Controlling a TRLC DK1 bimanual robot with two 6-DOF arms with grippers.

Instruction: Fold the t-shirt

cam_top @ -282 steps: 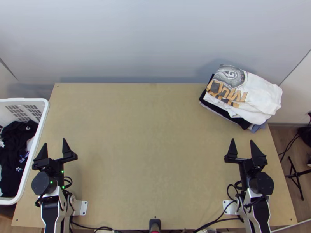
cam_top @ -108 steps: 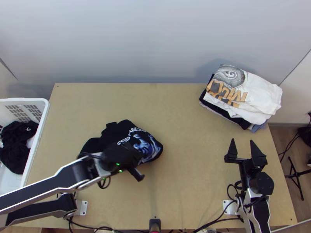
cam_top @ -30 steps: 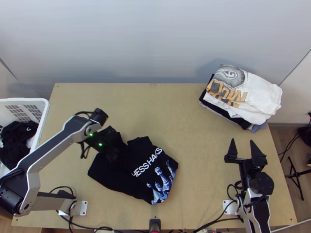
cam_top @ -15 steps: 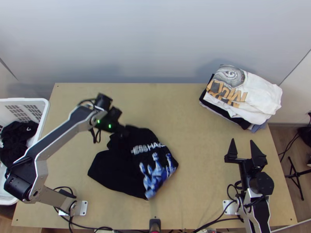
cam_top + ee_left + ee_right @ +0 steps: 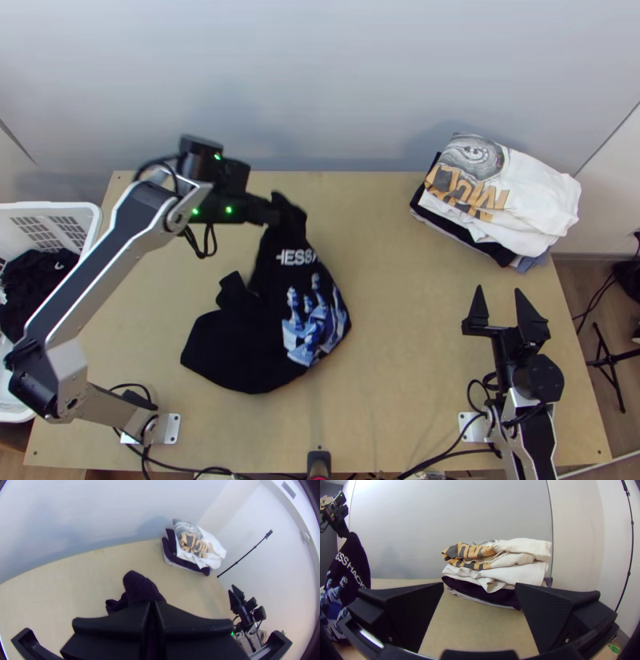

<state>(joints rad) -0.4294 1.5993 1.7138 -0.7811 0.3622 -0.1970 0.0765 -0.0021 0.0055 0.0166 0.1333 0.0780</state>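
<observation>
My left gripper [image 5: 276,210] is raised over the table's back left part, shut on the upper end of the black t-shirt [image 5: 268,320]. The shirt hangs from it, its lower part bunched on the table, white lettering and blue chess pieces facing up. In the left wrist view the left gripper [image 5: 152,605] has its fingers together, dark cloth [image 5: 138,588] showing just beyond them. My right gripper [image 5: 502,298] stands open at the table's right, away from the shirt. In the right wrist view the right gripper [image 5: 479,586] holds nothing, and the lifted t-shirt [image 5: 353,566] shows beyond.
A stack of folded clothes [image 5: 512,200], white on top, lies at the table's back right corner. The white basket [image 5: 86,240] with dark clothes is beside the left edge. A small dark device [image 5: 318,462] stands at the near edge. Bare wood [image 5: 432,360] separates shirt and right arm.
The left gripper has brought the t-shirt out onto the table since the oldest frame. Lately it has moved up and toward the back, lifting the shirt's upper end. The right arm has kept still.
</observation>
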